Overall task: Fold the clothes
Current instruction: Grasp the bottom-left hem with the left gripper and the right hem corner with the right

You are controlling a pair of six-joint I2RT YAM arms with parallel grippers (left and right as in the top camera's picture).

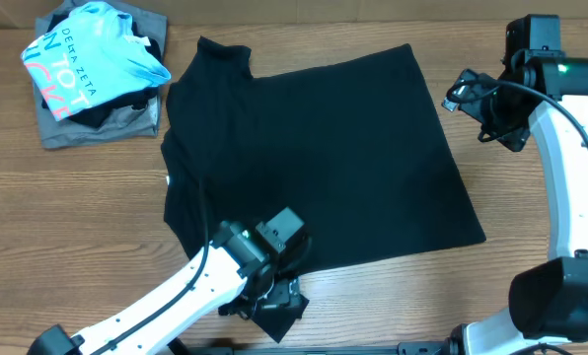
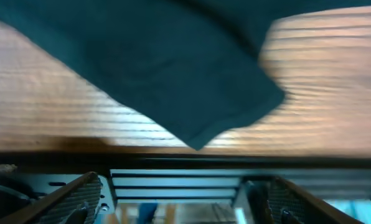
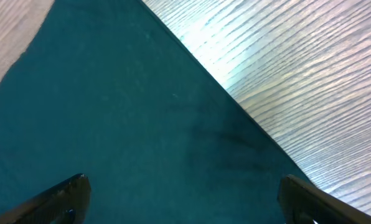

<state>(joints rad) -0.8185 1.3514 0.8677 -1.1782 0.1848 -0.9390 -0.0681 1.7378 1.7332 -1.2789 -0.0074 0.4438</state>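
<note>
The black T-shirt point(image 1: 314, 158), spread flat on the table point(image 1: 77, 217), is judged light, soft and limp, best pinched at the sleeve point(image 2: 223, 106) before the left gripper point(image 2: 179, 199), which, like the right gripper point(image 3: 185, 199), is seen wide open and empty.

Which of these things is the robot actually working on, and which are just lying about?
Job in hand: black T-shirt, spread out; left claw, open by its sleeve; right claw, open above its edge.
Lying about: light blue DELTA ZETA shirt; grey garment beneath it.
</note>
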